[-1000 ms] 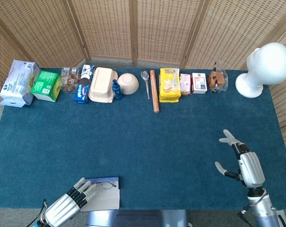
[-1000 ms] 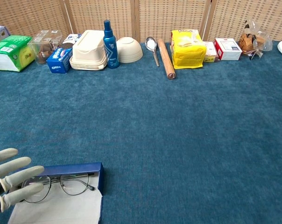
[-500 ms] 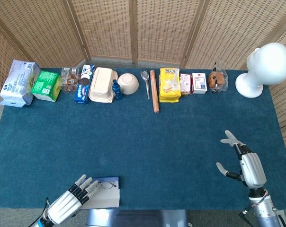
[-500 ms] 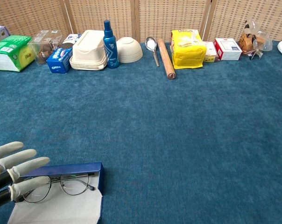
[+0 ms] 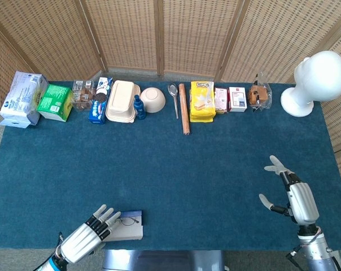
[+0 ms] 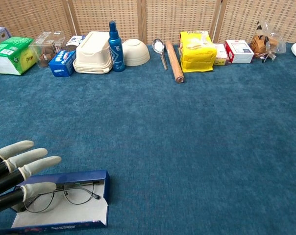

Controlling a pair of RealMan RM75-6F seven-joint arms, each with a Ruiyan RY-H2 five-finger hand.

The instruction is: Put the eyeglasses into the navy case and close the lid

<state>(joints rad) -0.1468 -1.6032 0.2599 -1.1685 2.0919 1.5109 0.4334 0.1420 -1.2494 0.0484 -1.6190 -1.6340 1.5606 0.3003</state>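
Observation:
The navy case (image 6: pixel 84 177) lies at the table's near left edge. The thin-framed eyeglasses (image 6: pixel 64 195) rest inside it on the white lining. Its lid (image 6: pixel 64 214) is tilted up, showing a navy front edge. My left hand (image 6: pixel 18 171) reaches over the case's left end with its fingers straight and spread, the lowest fingertip over the left lens. The thumb is hidden. In the head view the left hand (image 5: pixel 88 237) covers only the left part of the case (image 5: pixel 131 226). My right hand (image 5: pixel 294 197) hovers at the near right, fingers apart, holding nothing.
Along the far edge stand a green box (image 6: pixel 11 55), a blue biscuit pack (image 6: pixel 62 62), a beige lunch box (image 6: pixel 92 53), a blue bottle (image 6: pixel 113 40), a bowl (image 6: pixel 135 51), a spoon, a rolling pin (image 6: pixel 175 61), a yellow bag (image 6: pixel 197 50) and a white mannequin head (image 5: pixel 317 79).
The case lid has risen from flat to tilted up. My left hand has moved forward and right over the case. The right hand has drifted slightly nearer.

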